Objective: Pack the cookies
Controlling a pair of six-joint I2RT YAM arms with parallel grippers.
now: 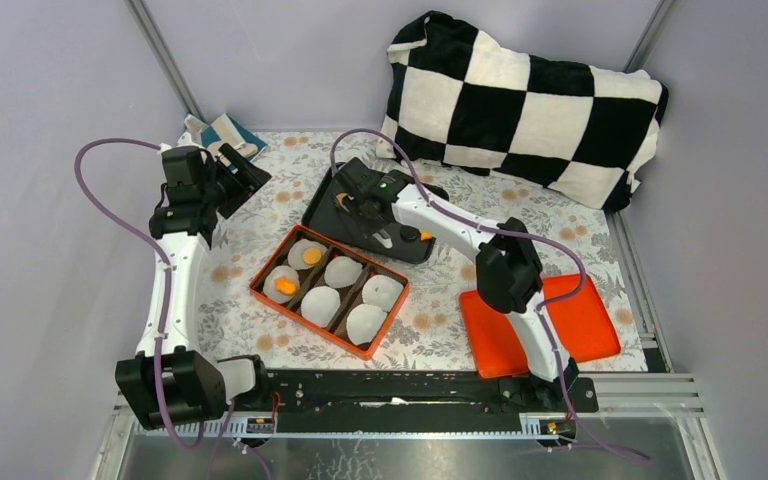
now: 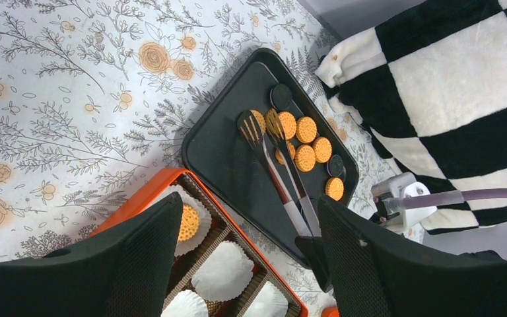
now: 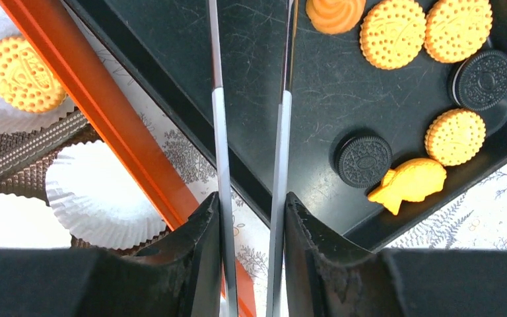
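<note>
My right gripper (image 3: 251,198) is shut on a pair of metal tongs (image 3: 216,132), which reach out over the black tray (image 3: 317,99). Their tips (image 2: 257,125) lie among the orange round cookies (image 2: 305,129). The tray also holds a fish-shaped cookie (image 3: 409,181), more round ones (image 3: 393,33) and dark sandwich cookies (image 3: 363,160). The orange box (image 1: 260,285) has white paper liners; two of them hold a cookie (image 1: 311,255) (image 1: 286,286). My left gripper (image 1: 240,175) is open and empty, raised at the back left.
An orange lid (image 1: 580,325) lies at the front right. A black-and-white checked pillow (image 1: 525,100) lies along the back right. A small teal and white thing (image 1: 222,130) sits at the back left. Grey walls close in both sides.
</note>
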